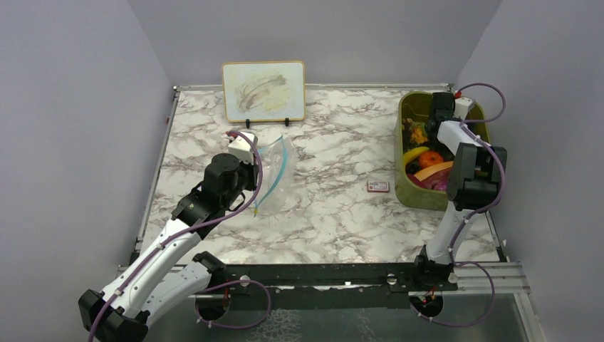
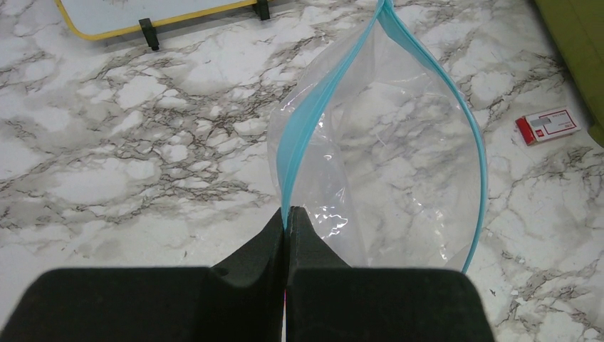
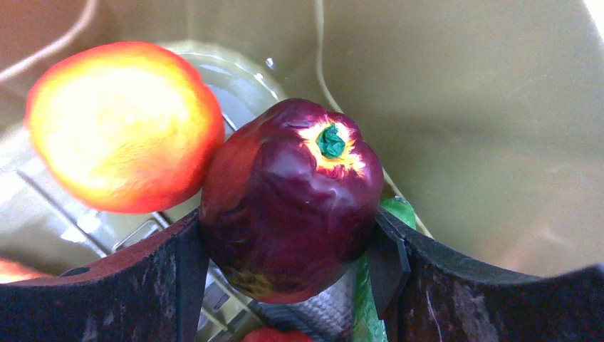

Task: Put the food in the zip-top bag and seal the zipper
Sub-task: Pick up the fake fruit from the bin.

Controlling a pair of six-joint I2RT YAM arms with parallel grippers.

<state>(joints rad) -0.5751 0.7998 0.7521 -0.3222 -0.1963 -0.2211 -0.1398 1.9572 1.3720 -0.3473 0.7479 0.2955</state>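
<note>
My left gripper (image 2: 288, 211) is shut on the light-blue zipper (image 2: 308, 125) of the clear zip-top bag (image 2: 384, 164) and holds its mouth open above the marble table; the bag also shows in the top view (image 1: 274, 174), beside the left gripper (image 1: 251, 151). My right gripper (image 3: 288, 239) is inside the olive-green bin (image 1: 409, 192), shut on a dark red toy apple (image 3: 288, 196) with a green stem. An orange-red round piece (image 3: 121, 125) lies against the apple. A yellow banana (image 1: 414, 154) and further food lie in the bin. The right gripper (image 1: 440, 108) is about midway along the bin.
A small red-and-white card (image 1: 378, 187) lies left of the bin; it also shows in the left wrist view (image 2: 547, 125). A yellow-framed board (image 1: 263, 90) stands on a stand at the back. Grey walls close in the table on three sides.
</note>
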